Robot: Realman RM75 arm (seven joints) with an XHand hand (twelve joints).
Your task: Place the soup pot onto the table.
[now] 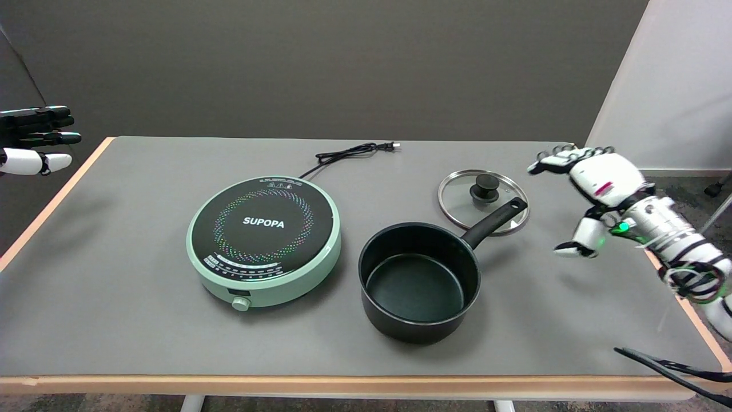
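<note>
The black soup pot (419, 280) stands upright on the grey table (114, 297), just right of the green induction cooker. Its long black handle (493, 222) points up and to the right, with its tip over the glass lid's rim. My right hand (589, 189) hovers in the air to the right of the handle, well apart from it. The fingers are spread and nothing is held; the thumb hangs down below the palm.
The mint-green SUPOPA cooker (264, 239) sits left of the pot, its black cord (349, 153) trailing toward the back. A glass lid (483, 197) with a black knob lies behind the pot handle. The idle left hand (34, 140) hangs at the upper left. The table's right edge (692, 320) runs under my forearm.
</note>
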